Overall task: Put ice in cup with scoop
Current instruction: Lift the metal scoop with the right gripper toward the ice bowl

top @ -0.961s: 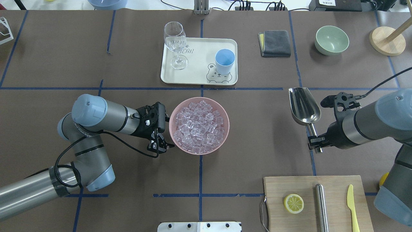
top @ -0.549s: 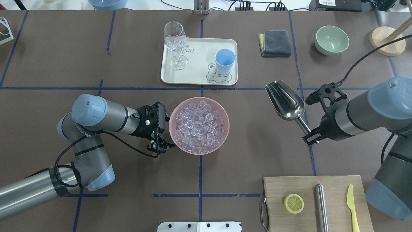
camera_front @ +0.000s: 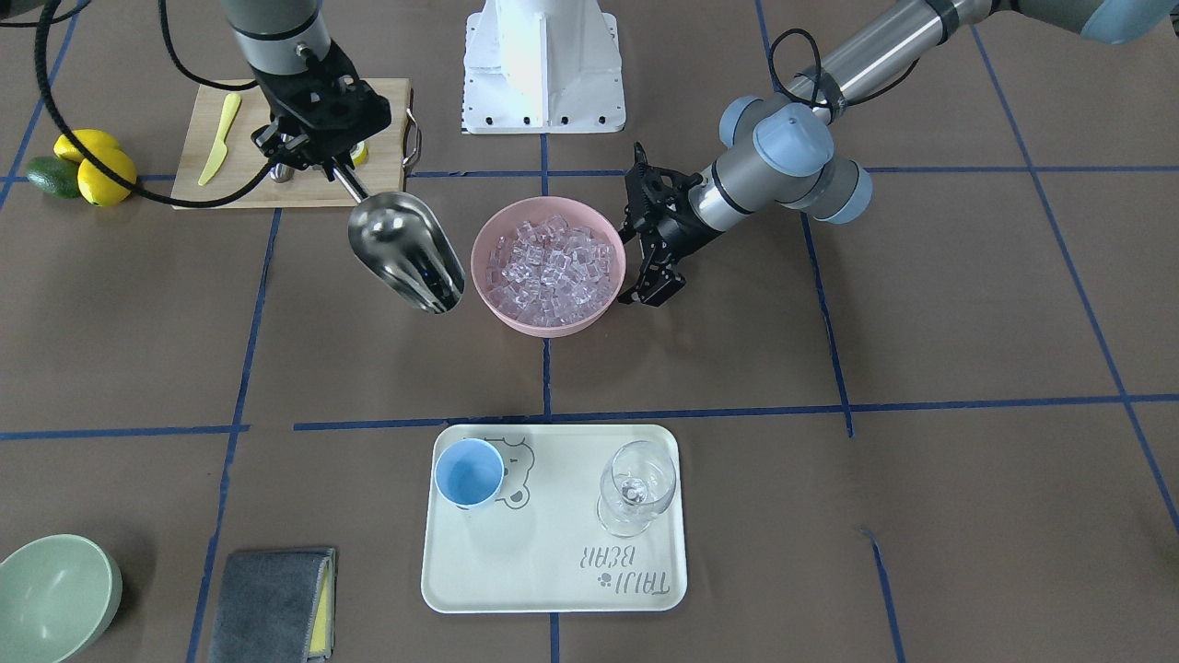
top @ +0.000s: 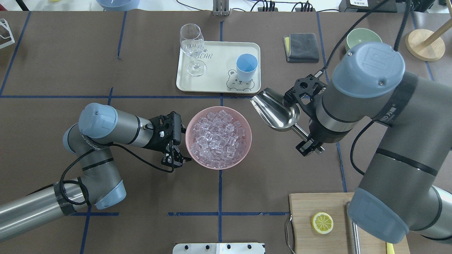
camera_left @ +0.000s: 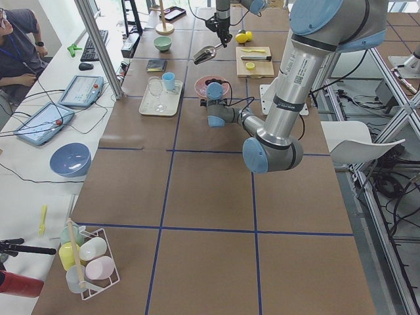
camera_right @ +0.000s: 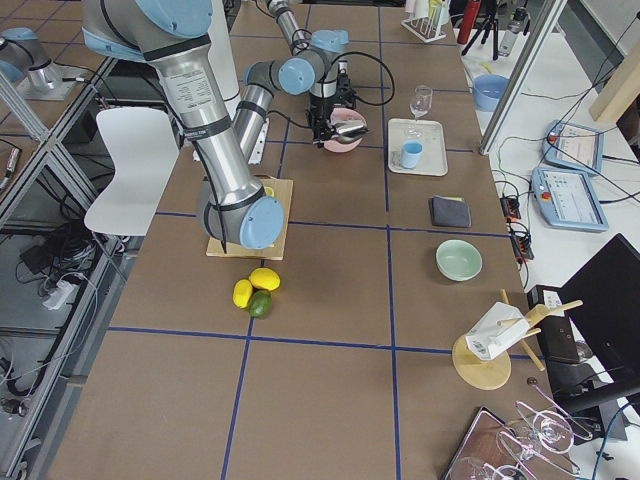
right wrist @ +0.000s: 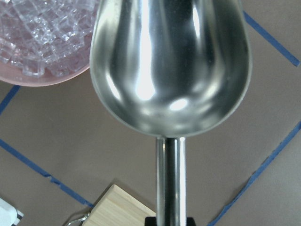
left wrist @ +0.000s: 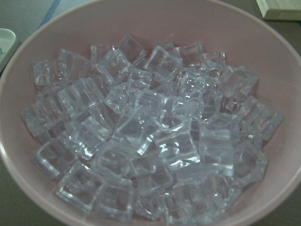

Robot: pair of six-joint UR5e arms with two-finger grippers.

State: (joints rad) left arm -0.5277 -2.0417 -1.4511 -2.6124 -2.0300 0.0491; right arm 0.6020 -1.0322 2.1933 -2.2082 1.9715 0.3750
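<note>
Right pincer (top: 310, 146) pinches the shiny silver metal scoop (top: 277, 113) by its handle; left pincer (top: 173, 160), open and empty. Cream rectangular tray (top: 219, 60) reads "BEAR".

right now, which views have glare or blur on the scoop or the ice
Right wrist view: the scoop fills the frame, with bright white glare patches in its trough. Left wrist view: the ice is close and fairly sharp, with small glints, in dim light. Overhead view: the right arm looms large and hides part of the cutting board.
</note>
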